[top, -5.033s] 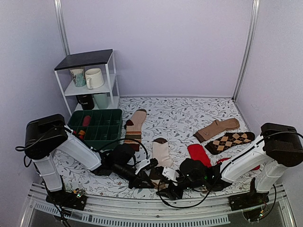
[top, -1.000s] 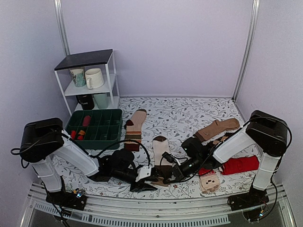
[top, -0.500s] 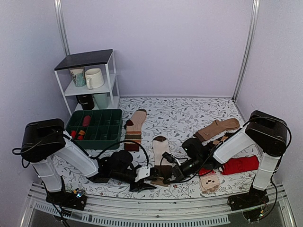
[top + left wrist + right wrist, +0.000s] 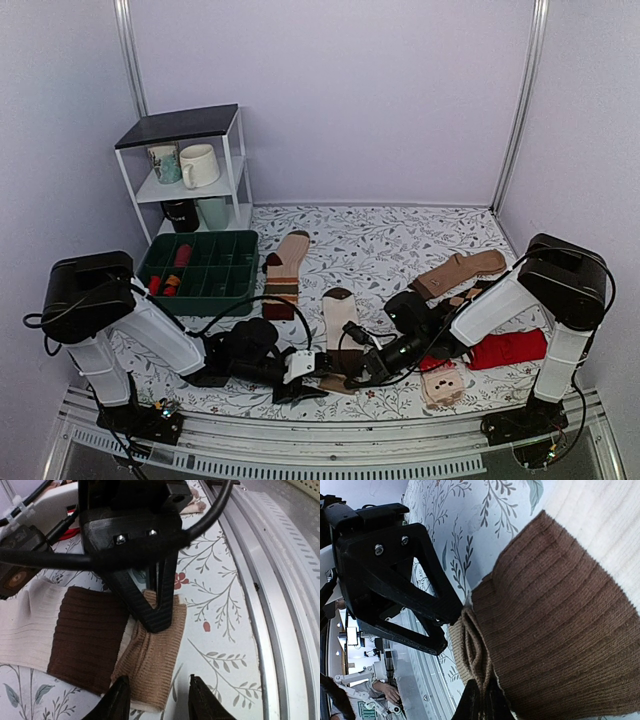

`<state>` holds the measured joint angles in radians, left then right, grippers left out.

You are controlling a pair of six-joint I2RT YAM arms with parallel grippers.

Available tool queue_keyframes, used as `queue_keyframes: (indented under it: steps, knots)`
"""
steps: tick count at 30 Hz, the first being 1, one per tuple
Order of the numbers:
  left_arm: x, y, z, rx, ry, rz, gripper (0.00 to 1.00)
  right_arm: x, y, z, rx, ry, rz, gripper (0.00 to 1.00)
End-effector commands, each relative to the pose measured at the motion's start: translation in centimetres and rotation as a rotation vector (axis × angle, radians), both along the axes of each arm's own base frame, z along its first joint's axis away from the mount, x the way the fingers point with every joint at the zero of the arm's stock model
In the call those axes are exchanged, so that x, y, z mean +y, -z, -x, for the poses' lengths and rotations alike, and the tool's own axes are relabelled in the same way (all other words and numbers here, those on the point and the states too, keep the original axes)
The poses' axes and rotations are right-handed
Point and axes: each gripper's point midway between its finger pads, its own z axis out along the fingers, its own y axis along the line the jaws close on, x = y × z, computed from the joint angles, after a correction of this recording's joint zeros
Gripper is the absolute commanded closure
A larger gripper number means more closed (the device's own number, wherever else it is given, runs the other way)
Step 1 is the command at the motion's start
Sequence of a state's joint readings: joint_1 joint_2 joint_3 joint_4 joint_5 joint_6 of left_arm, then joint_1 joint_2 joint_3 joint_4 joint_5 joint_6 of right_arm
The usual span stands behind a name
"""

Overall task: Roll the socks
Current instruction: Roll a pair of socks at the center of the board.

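Observation:
A cream-white sock (image 4: 340,318) with a dark brown toe lies in the middle of the table. Its dark brown band (image 4: 85,635) and tan cuff (image 4: 157,655) point toward the near edge. My right gripper (image 4: 483,706) is shut on a pinched fold of the tan cuff (image 4: 470,655), and it shows from above as right gripper (image 4: 347,377). My left gripper (image 4: 160,700) stands open just in front of the cuff, one fingertip (image 4: 119,700) over the sock's edge and the other over the bare table. In the top view the left gripper (image 4: 303,386) sits close beside the right one.
A green tray (image 4: 200,268) and a white shelf (image 4: 190,170) with mugs stand at the back left. A striped tan sock (image 4: 286,268) lies behind, red socks (image 4: 508,348) and a tan sock (image 4: 460,270) lie on the right. The metal rail (image 4: 280,605) runs just beyond my left fingers.
Since five seconds ago my right arm has swung in over the sock and the red socks lie where they were. Over the last second my left gripper crept slightly away from the cuff.

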<state>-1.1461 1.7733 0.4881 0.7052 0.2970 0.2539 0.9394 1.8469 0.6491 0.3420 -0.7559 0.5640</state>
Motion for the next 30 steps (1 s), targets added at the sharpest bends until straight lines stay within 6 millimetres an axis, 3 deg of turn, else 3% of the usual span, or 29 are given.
queue_keyframes:
  steps: [1,10,14,18,19,24,27,30]
  knots:
    - [-0.2,0.8,0.3,0.009,0.005,-0.022,0.58,-5.5,6.5,3.5,0.159,0.023,0.304,1.00]
    - [-0.6,2.1,0.1,0.022,-0.002,-0.064,0.64,-5.6,6.4,3.8,0.171,0.018,0.303,1.00]
    - [-0.7,2.8,0.0,0.041,-0.009,-0.097,0.75,-5.6,6.4,3.9,0.173,0.014,0.303,1.00]
    - [-0.6,3.1,0.4,0.072,0.001,-0.125,0.99,-5.5,6.4,3.7,0.167,0.017,0.304,0.99]
    - [-0.6,3.1,0.6,0.082,0.007,-0.127,1.00,-5.5,6.4,3.7,0.165,0.018,0.304,0.97]
    - [0.2,2.8,1.5,0.162,0.003,-0.143,1.00,-4.6,4.9,2.1,0.088,0.048,0.272,0.77]
    - [0.8,2.9,1.8,0.240,-0.026,-0.157,1.00,-4.3,3.0,-0.1,-0.048,0.096,0.238,0.64]
    - [1.4,3.3,1.9,0.320,-0.055,-0.174,1.00,-4.3,0.0,-2.3,-0.229,0.156,0.174,0.59]
